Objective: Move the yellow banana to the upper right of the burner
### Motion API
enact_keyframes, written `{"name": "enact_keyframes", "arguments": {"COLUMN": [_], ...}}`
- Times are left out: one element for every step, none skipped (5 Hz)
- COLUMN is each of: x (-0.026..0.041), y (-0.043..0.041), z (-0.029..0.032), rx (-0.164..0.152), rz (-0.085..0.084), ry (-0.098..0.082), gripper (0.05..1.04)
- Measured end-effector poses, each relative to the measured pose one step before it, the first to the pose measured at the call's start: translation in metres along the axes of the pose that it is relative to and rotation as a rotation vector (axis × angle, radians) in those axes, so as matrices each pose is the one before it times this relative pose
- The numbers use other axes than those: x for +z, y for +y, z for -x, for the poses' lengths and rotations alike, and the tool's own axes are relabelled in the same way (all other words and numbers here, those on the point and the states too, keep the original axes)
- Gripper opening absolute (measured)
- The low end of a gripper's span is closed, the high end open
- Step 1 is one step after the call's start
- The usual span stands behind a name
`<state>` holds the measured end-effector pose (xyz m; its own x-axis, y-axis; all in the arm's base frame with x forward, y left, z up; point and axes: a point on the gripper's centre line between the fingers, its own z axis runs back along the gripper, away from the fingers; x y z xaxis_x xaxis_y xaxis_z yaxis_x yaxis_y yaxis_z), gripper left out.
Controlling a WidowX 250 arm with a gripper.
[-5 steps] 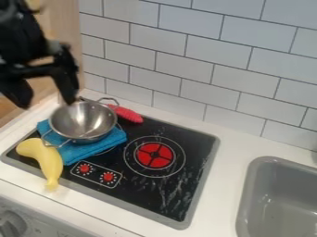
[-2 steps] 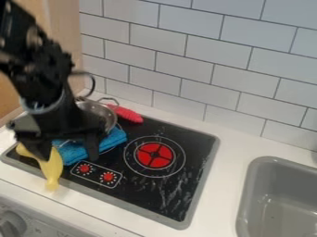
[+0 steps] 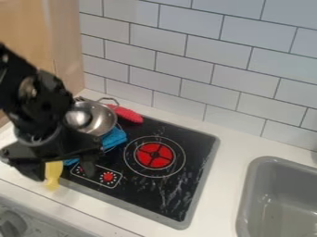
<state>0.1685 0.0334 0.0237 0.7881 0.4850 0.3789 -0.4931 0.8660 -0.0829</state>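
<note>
Clock positions are read around the red burner (image 3: 154, 155). Nearest, at eight o'clock, a round knob (image 3: 10, 225) sits on the front panel below the white counter (image 3: 133, 226). Next comes the yellow banana (image 3: 53, 173), between eight and nine o'clock, its near end reaching past the stove's grey rim onto the counter. The black gripper (image 3: 64, 173) hangs over it, fingers spread to either side and the upper part of the banana hidden behind; whether they touch it, I cannot tell. Two red dials (image 3: 108, 177) lie at eight o'clock on the black stove (image 3: 174, 190), partly covered by a finger. At four o'clock is the grey sink (image 3: 282, 203). Farther back, at ten o'clock, a blue cloth (image 3: 115, 137) shows below a metal pot (image 3: 101, 121), partly behind the arm. A bumpy red object (image 3: 128, 115) lies at eleven o'clock, beside the pot. White tiles (image 3: 186, 60) rise behind, with a wooden panel (image 3: 65, 41) toward eleven o'clock.
</note>
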Motion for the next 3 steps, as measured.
{"name": "enact_keyframes", "arguments": {"x": [-0.00601,-0.00654,-0.00601], "y": [0.00315,0.00268,-0.00088], "z": [-0.00134,-0.0022,0.00119], "rx": [0.0286,0.0179,-0.0309], "rz": [-0.0076,-0.0193,0.0155], "ry": [-0.0468,-0.0185,0.0085], "gripper": [0.999,0.999,0.999]}}
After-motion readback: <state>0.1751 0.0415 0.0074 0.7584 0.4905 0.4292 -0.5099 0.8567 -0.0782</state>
